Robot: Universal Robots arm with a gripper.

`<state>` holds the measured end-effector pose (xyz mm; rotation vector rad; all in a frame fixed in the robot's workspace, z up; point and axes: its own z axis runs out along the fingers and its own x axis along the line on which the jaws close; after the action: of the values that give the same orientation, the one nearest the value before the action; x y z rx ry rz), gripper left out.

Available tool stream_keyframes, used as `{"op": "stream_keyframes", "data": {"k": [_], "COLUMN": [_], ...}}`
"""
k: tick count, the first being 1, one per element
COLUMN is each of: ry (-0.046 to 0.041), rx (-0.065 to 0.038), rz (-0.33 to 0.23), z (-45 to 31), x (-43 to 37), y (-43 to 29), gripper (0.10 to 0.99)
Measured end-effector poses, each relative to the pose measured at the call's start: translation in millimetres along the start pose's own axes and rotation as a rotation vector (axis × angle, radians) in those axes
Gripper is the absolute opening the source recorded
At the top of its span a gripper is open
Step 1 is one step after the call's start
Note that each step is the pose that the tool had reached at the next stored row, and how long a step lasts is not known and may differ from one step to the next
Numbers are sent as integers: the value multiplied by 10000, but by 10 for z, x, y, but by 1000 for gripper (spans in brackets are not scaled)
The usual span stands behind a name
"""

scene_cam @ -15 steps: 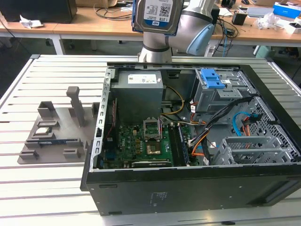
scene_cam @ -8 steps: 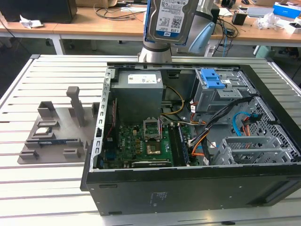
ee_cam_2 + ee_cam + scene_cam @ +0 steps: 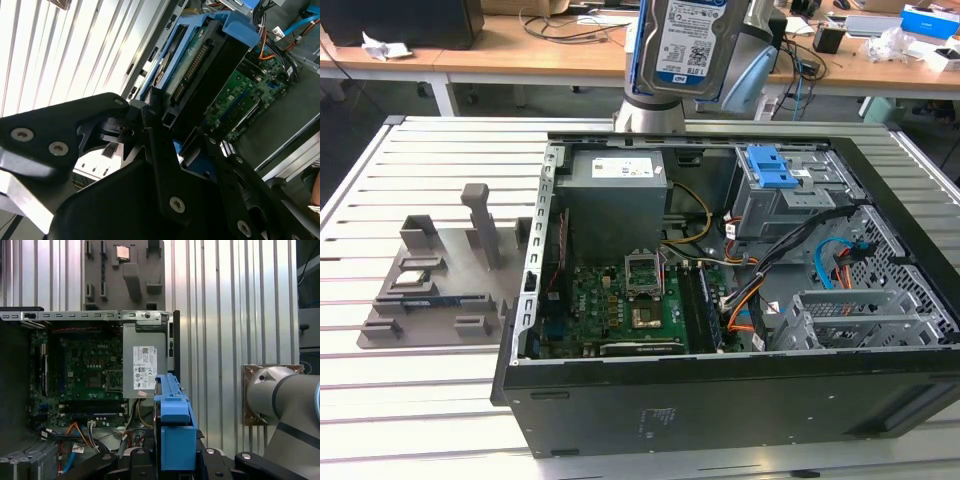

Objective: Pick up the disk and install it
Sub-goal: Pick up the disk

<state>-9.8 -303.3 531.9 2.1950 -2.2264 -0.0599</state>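
The gripper (image 3: 175, 124) is clamped on the blue-framed edges of the disk (image 3: 682, 42), holding it high above the far rim of the open computer case (image 3: 720, 385) (well apart from its walls), over the power supply (image 3: 617, 195).

Even overhead light is filling the exterior view; the ribbed worktop (image 3: 45, 55) is glaring white in the second wrist view, while the computer case (image 3: 700, 400) is shadowing its own interior.

One disk (image 3: 685, 45), one computer case (image 3: 650, 415)
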Motion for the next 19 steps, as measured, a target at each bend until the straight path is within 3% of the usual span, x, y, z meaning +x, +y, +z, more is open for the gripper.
{"op": "stream_keyframes", "data": {"k": [5,10,19], "ry": [12,13,14], "rx": [0,2,1], "rz": [-3,-1,0], "z": [0,6,19], "x": [14,93,131], "y": [-3,-4,-5], "gripper": [369,369,369]}}
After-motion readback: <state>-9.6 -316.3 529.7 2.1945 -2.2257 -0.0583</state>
